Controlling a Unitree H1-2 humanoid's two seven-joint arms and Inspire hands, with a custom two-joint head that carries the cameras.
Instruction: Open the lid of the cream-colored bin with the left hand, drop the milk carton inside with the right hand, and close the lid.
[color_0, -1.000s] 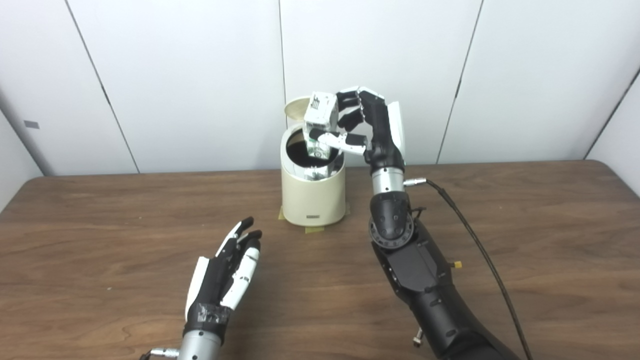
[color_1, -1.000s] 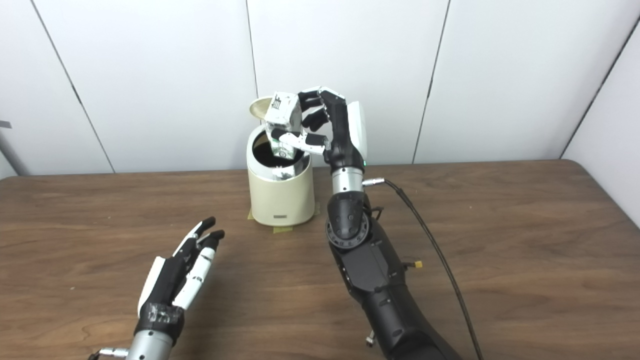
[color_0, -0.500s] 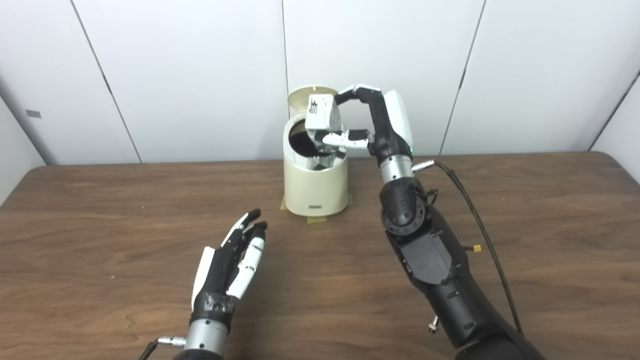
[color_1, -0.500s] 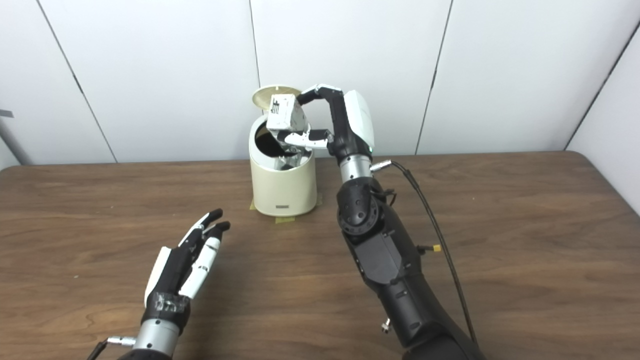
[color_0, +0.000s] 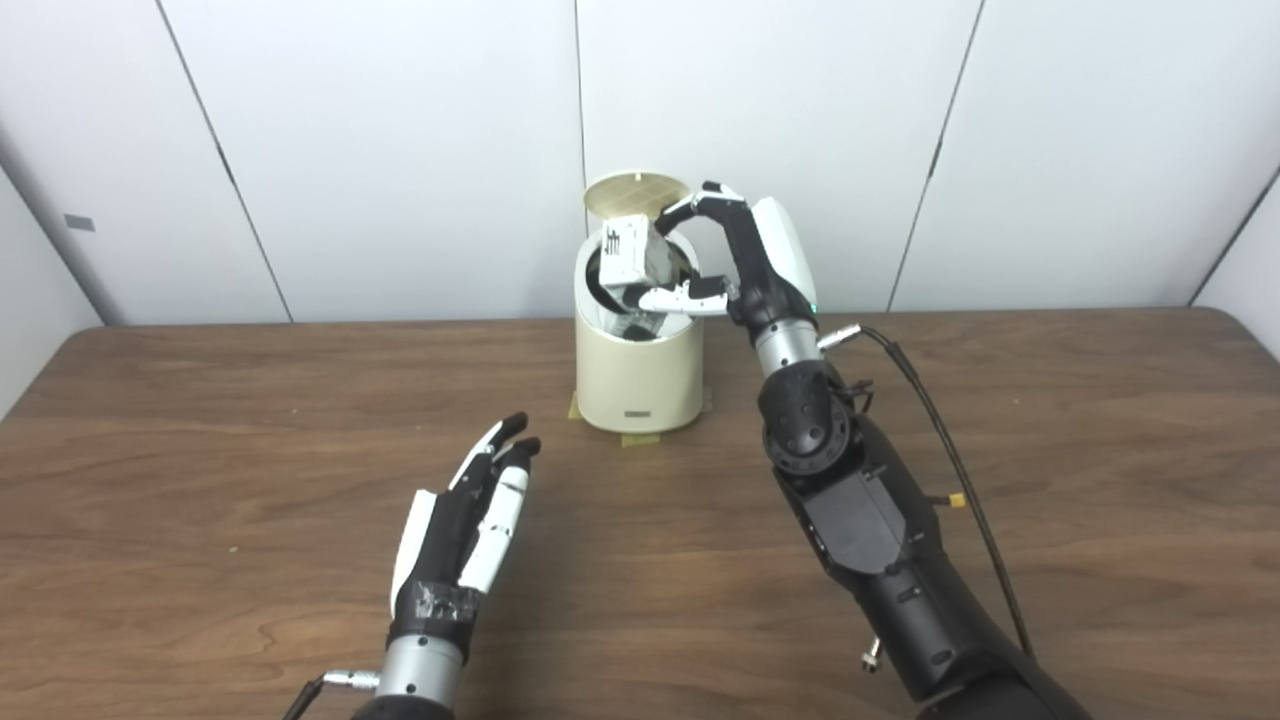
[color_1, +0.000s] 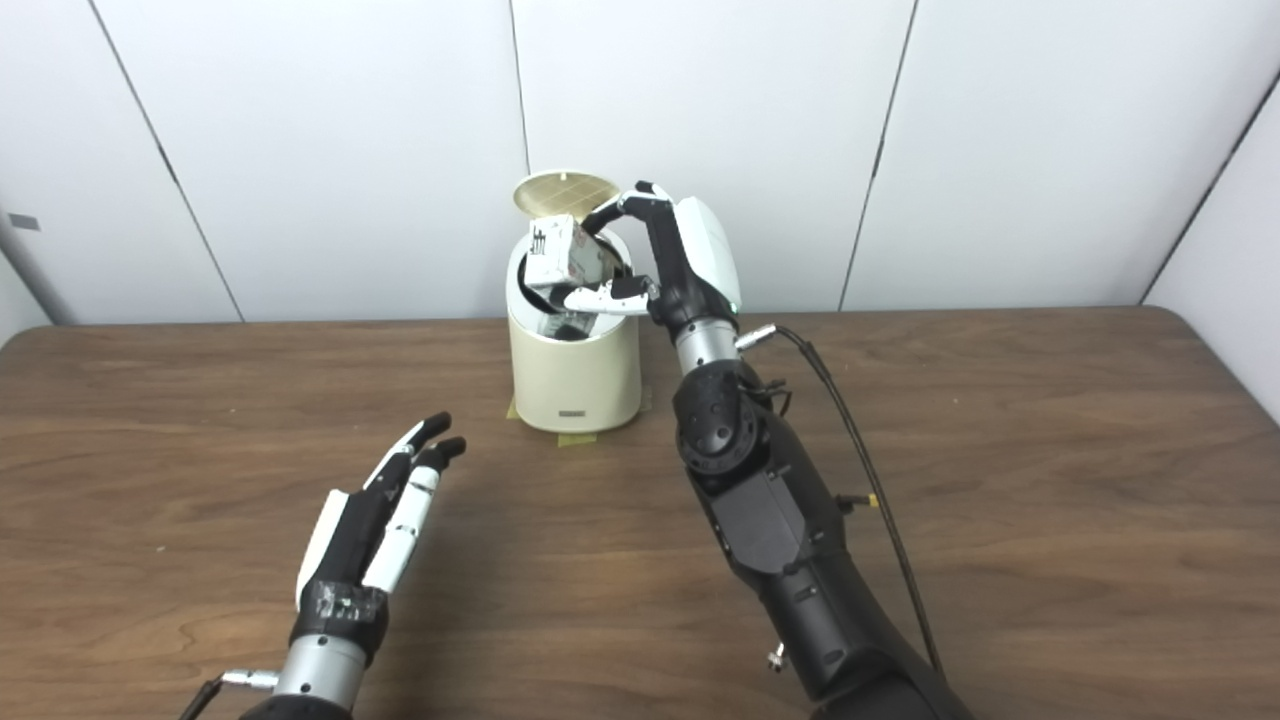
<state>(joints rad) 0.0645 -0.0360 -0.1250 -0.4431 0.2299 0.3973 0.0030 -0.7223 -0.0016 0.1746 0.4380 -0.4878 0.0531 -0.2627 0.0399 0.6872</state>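
The cream-colored bin (color_0: 640, 375) stands at the table's far middle, its round lid (color_0: 637, 190) tipped up behind the dark opening. A white milk carton (color_0: 628, 255) with black print hangs tilted in the bin's mouth, its lower end below the rim. My right hand (color_0: 745, 260) is part open around the carton, fingers arched over its top and thumb under it. My left hand (color_0: 465, 520) is held open above the table, well in front and left of the bin, touching nothing.
The brown wooden table (color_0: 1050, 420) runs back to a white panelled wall. Yellow tape (color_0: 640, 438) marks the bin's foot. A black cable (color_0: 950, 440) trails from my right wrist over the table's right half.
My right hand has lowered and tipped the carton from above the bin into its mouth. The lid stays up. The left hand has hardly moved; the camera has shifted a little.
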